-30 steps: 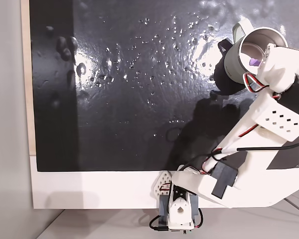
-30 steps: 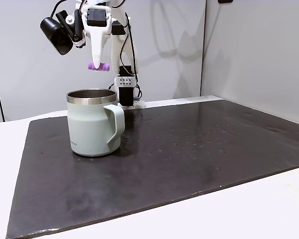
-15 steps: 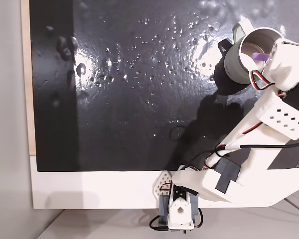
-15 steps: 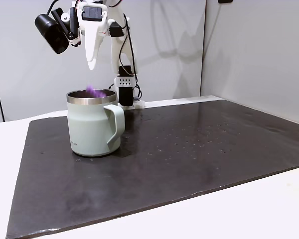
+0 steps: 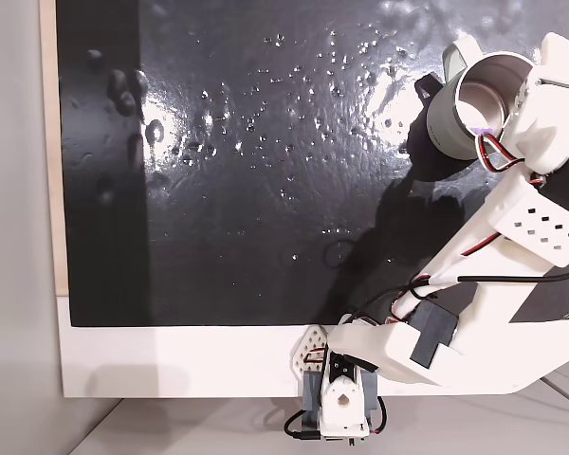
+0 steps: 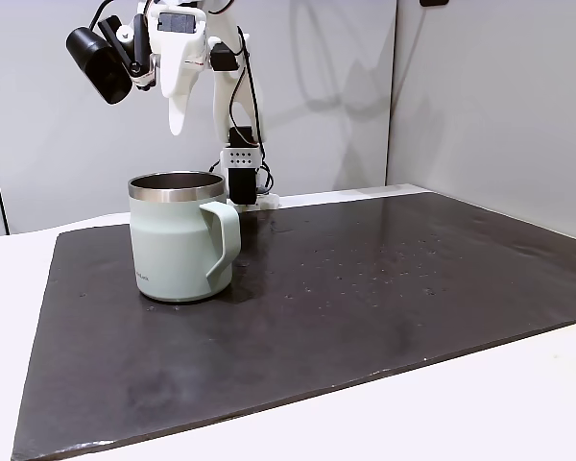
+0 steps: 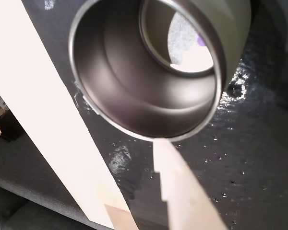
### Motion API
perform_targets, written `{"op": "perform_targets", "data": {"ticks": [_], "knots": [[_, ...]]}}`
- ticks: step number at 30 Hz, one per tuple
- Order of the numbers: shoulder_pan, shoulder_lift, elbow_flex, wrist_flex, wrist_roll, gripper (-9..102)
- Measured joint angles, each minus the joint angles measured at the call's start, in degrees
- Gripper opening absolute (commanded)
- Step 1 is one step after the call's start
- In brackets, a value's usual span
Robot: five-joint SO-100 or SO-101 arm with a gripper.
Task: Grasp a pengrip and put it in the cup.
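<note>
While the hand (image 6: 177, 123) hangs above the cup (image 6: 180, 252) in a fixed view, its fingers (image 7: 182, 191) carry nothing; the wrist view shows one pale finger below the cup's mouth, and the jaws stand apart. Steel lines the cup's inside, and at the bottom, toward the right, a small purple patch appears to be the pengrip (image 7: 200, 39), though glare washes it out. A purple speck (image 5: 485, 130) at the near inner edge in a fixed view agrees. Standing upright on the dark mat (image 6: 365, 288), the cup has its handle turned right. White counter (image 6: 480, 403) borders the mat.
</note>
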Motion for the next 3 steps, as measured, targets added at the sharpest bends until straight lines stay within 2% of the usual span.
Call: {"op": "perform_targets", "data": {"ticks": [3], "knots": [[0.0, 0.0, 0.0, 0.0, 0.0, 35]]}}
